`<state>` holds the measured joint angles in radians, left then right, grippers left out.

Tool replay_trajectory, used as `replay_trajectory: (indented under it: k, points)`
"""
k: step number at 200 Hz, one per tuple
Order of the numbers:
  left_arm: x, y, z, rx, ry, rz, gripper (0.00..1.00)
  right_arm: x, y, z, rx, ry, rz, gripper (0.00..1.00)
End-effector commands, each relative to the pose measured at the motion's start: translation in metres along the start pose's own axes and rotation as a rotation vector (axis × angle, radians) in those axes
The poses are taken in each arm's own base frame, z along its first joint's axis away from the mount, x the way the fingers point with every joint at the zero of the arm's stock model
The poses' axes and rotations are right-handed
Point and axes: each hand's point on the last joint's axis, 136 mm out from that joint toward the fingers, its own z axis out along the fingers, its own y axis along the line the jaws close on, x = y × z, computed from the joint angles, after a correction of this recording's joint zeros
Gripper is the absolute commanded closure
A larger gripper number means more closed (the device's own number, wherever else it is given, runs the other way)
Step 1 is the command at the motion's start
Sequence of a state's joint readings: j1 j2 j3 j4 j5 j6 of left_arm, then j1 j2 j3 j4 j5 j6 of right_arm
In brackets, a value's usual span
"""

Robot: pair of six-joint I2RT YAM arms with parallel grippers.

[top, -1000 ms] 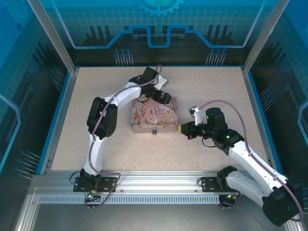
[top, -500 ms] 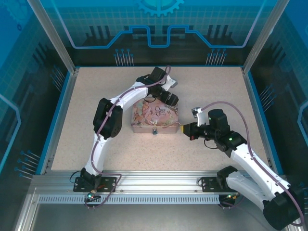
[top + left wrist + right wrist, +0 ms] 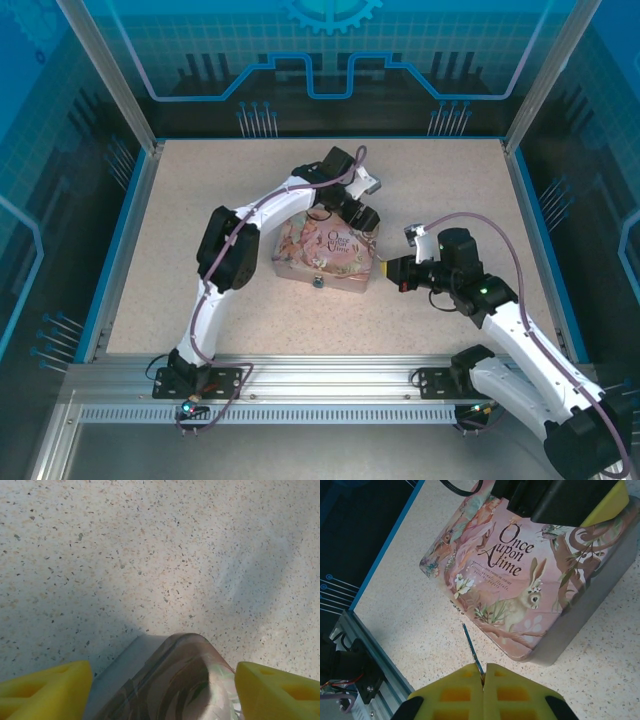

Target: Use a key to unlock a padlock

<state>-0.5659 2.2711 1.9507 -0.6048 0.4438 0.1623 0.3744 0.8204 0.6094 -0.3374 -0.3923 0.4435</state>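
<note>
Clenched on the thin dark bluish key [image 3: 471,649], blade forward, the right gripper [image 3: 483,674] faces the tiny padlock [image 3: 320,282] on the pink illustrated tin box [image 3: 520,580], whose far corner the left gripper [image 3: 162,680] straddles, probably bracing it, though whether it clamps I cannot tell.

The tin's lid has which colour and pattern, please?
Tin: pink, illustrated with a rabbit; right wrist view.

Speckled beige table [image 3: 180,200], pink illustrated tin [image 3: 320,250] resting on it

Speckled tabletop [image 3: 200,180] w/ blue walls [image 3: 60,100]
</note>
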Motion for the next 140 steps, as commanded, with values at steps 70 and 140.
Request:
replay_trajectory:
  k: [70,140]
  points:
    - [-0.005,-0.024,-0.185,-0.374,-0.394,-0.011,0.12,-0.008,-0.022,0.018,0.091,0.016,0.071,1.0]
    - [0.159,-0.073,-0.157,-0.442,-0.348,-0.165,0.13,-0.029,-0.013,0.038,0.094,-0.005,0.055,1.0]
